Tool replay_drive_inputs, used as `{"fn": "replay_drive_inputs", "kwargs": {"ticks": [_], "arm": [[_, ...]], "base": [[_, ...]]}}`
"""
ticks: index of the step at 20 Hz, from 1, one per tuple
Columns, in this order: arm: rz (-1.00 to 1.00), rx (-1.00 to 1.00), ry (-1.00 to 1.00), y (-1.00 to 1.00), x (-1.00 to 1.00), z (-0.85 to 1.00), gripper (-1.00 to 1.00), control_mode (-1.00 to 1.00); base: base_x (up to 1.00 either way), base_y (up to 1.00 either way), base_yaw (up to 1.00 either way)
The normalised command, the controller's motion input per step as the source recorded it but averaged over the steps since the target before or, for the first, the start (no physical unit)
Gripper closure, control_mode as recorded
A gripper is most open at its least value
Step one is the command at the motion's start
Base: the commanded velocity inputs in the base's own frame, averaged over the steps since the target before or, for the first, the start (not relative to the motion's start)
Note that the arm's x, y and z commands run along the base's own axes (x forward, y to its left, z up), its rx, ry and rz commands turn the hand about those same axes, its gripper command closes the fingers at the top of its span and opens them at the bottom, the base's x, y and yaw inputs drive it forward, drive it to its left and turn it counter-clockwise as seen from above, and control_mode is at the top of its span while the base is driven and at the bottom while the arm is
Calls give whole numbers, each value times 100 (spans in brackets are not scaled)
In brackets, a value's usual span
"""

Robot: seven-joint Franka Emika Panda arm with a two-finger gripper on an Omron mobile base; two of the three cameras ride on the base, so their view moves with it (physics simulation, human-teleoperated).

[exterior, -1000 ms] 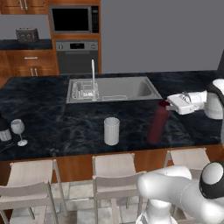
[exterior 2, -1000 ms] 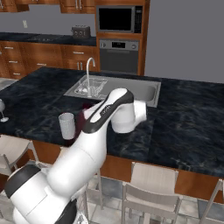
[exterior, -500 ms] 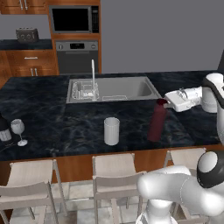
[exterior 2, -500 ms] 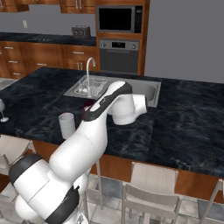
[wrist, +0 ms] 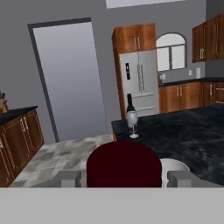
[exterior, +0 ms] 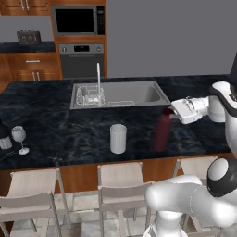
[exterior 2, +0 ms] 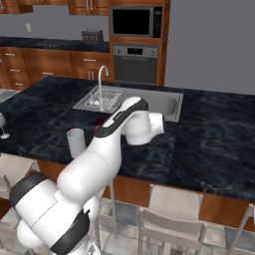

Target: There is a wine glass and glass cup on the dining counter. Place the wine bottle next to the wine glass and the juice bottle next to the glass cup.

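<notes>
Half done: wine bottle (exterior: 3, 137) beside wine glass (exterior: 19, 137); gripper (exterior: 170, 112) clamped on juice bottle (exterior: 162, 130), short of glass cup (exterior: 118, 138).

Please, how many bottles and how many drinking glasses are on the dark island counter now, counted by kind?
Bottles: 1, the wine bottle
Stemmed glasses: 1, the wine glass
Tumblers: 1, the glass cup
Total: 3
</notes>
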Motion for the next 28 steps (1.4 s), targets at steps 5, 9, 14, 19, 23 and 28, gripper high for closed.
{"fn": "replay_drive_inputs", "kwargs": {"ticks": [5,9,14,19,23,28], "arm": [[0,0,-8,14,7,-17,100,-100],[0,0,0,4,23,0,100,-100],[0,0,-4,9,22,-2,100,-100],[0,0,-3,3,29,-5,100,-100],[0,0,-6,7,27,-12,100,-100],[0,0,-3,6,22,-20,100,-100]], "base": [[0,0,0],[0,0,0],[0,0,0],[0,0,0],[0,0,0],[0,0,0]]}}
